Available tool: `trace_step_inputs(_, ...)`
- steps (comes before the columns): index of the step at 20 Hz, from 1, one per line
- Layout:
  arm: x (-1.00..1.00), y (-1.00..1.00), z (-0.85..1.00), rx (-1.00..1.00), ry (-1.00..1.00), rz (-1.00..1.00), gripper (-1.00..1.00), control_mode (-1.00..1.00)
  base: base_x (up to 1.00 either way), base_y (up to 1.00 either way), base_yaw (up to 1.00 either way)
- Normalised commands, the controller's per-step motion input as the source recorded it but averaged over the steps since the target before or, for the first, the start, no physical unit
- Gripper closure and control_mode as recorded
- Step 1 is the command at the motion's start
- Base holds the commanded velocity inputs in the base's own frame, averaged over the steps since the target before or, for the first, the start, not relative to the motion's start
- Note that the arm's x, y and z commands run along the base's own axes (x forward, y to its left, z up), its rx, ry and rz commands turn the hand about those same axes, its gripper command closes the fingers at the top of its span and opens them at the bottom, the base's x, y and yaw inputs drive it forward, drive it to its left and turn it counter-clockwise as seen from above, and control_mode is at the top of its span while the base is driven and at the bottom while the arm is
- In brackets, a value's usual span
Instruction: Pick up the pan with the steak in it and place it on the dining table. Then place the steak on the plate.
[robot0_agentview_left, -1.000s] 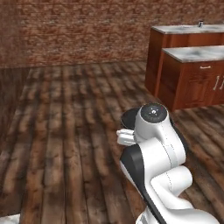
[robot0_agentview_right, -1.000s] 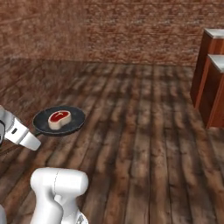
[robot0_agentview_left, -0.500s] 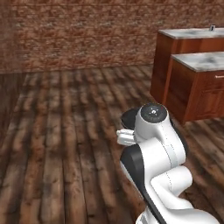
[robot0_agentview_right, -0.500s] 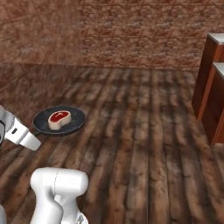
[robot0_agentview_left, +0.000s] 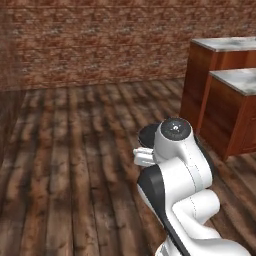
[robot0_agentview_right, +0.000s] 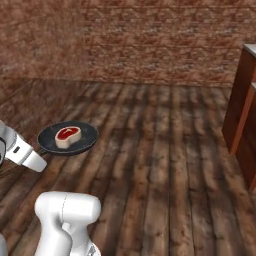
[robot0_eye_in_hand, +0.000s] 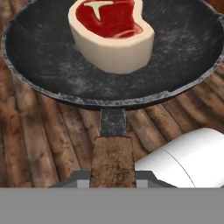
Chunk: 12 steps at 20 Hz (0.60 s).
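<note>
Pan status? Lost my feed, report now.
Claw shut on pan handle. Steak sits in pan, carried above wood floor. Cabinets to the right; nothing in the way.

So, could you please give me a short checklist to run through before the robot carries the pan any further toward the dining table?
1. Grip on the pan: the gripper sits at the wooden handle, and the pan hangs above the floor. Ok.
2. Steak inside the pan: it sits within the rim, near the centre. Ok.
3. Pan level: roughly level in the right base view. Ok.
4. Finger contact on the handle: fingertips are hidden at the bottom of the hand view. Cannot tell.
5. Path ahead: the wood-base counters stand to the right, with open wooden floor in front. Ok.
6. Plate location: cannot tell.
</note>
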Motion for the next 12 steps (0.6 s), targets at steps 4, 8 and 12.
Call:
trace_step_inputs(4,0.0,0.0,0.0,0.0,0.0,0.0,1.0,1.0,1.0,0.05,0.0)
trace_step_inputs(8,0.0,0.0,0.0,0.0,0.0,0.0,1.0,1.0,1.0,0.04,0.0)
trace_step_inputs(12,0.0,0.0,0.0,0.0,0.0,0.0,1.0,1.0,1.0,0.04,0.0)
